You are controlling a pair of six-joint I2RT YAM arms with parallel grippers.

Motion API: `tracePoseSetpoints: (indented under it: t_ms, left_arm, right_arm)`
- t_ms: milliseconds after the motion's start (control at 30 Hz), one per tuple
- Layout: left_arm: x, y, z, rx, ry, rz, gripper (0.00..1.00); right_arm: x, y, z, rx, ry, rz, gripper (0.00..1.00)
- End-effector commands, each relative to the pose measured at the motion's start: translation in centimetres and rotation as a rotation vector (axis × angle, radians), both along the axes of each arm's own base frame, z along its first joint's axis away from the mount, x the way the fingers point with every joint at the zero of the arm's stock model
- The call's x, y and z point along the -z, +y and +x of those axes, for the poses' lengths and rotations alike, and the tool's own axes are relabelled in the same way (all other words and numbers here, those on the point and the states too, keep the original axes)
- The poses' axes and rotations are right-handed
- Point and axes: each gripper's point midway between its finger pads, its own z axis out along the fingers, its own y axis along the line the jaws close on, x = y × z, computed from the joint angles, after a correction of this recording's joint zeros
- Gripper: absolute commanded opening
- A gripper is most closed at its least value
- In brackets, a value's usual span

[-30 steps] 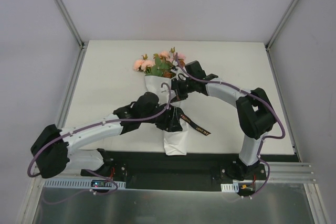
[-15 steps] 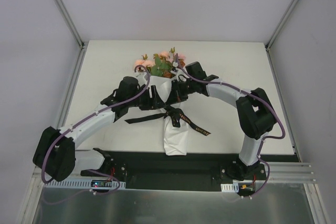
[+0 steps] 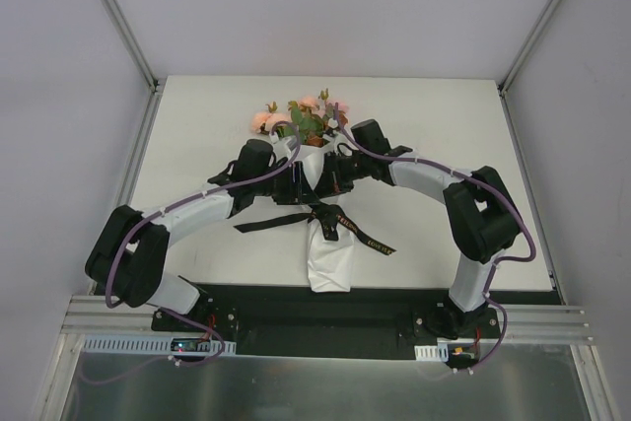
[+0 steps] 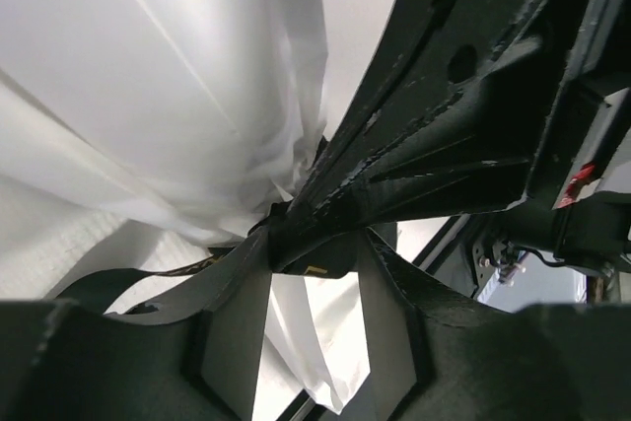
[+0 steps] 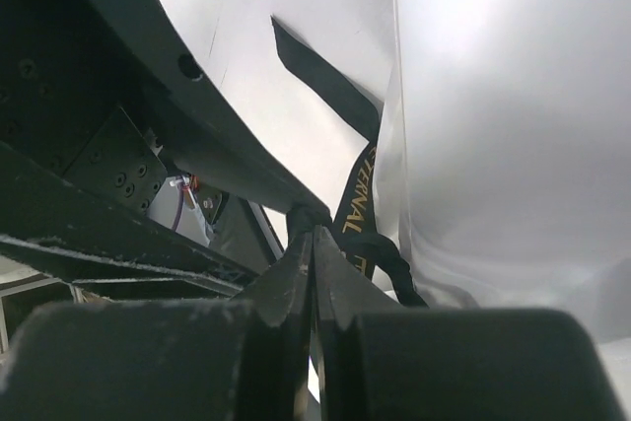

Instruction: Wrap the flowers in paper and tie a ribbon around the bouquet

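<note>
Bouquet (image 3: 325, 248) lies mid-tabletop (image 3: 444, 135), ribbon (image 3: 264, 225) across its waist.
Right jaws clenched on the ribbon beside the bouquet's paper (image 5: 493, 96); left jaws parted, facing them from the bouquet's other side.

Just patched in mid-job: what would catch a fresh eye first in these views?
The bouquet lies mid-table: pink flowers at the far end, white paper toward the arms, black ribbon crossing its waist. Both arms meet there from either side, the left tool open at the paper, the right tool shut on the ribbon.
</note>
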Motion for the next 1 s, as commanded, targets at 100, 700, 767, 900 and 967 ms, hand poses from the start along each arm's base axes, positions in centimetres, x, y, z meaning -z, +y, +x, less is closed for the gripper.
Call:
tracePoseSetpoints:
  t_ms: [100, 700, 767, 900, 967]
  left_arm:
    - [-2.0, -1.1, 1.1, 0.061, -0.047, -0.071, 0.35]
    - [-1.1, -0.6, 1.2, 0.025, -0.024, -0.064, 0.00]
    - [-0.9, -0.5, 1.2, 0.016, 0.000, -0.063, 0.00]
    - [0.1, -0.4, 1.1, -0.002, 0.052, -0.052, 0.00]
    - [0.2, -0.5, 1.0, -0.006, 0.078, -0.059, 0.00]
  right_arm:
    - [-3.4, 0.7, 0.1, 0.005, -0.045, 0.078, 0.02]
    - [-1.9, -6.6, -2.8, 0.124, -0.177, -0.204, 0.49]
    - [-1.9, -7.6, -4.3, 0.113, -0.257, -0.265, 0.53]
    - [-2.0, -8.2, -6.4, 0.064, -0.464, -0.394, 0.67]
    - [-1.4, -8.1, -6.8, 0.063, -0.536, -0.472, 0.70]
